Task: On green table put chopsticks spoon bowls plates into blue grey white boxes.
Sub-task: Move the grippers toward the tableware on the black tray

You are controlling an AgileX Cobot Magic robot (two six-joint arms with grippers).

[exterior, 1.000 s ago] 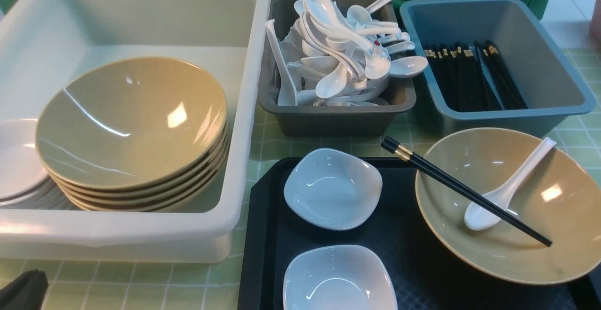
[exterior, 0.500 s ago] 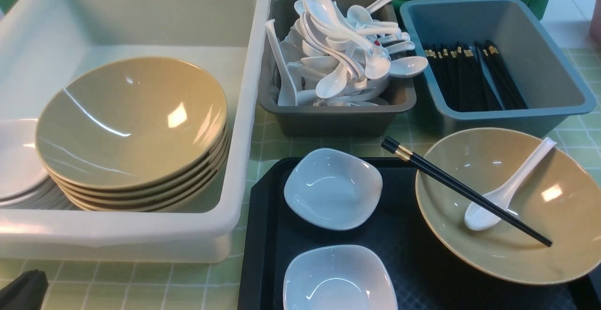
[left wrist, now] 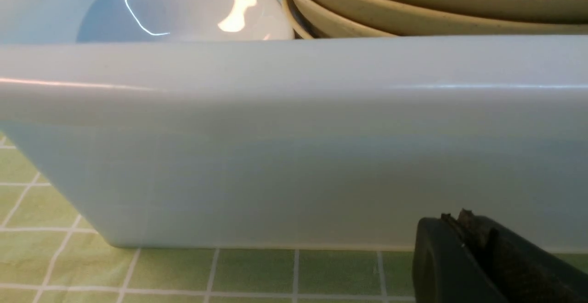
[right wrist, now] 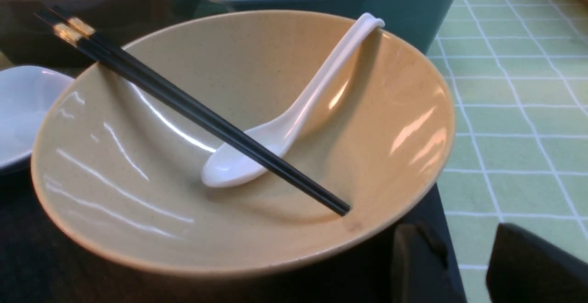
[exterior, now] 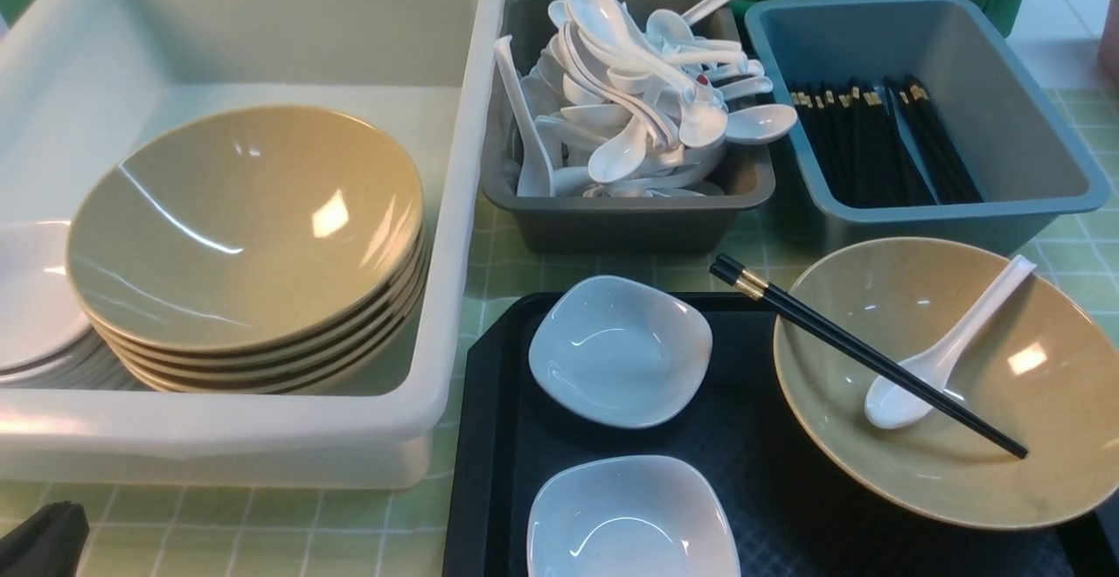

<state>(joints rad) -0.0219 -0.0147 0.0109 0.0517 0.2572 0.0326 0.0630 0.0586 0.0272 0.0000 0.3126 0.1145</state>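
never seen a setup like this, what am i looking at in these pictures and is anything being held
It is a robot with two gripper arms. The wide picture looks forward from between the arms. On the green table stand a white box with stacked bowls, a grey box of spoons and a blue box of chopsticks. A black tray carries two white plates and a loose bowl, with a spoon and a chopstick pair lying in it. The other pictures come from wrist cameras: the left gripper, seemingly shut, sits beside the white box; the right gripper, open, is near the loose bowl. Nothing is held.
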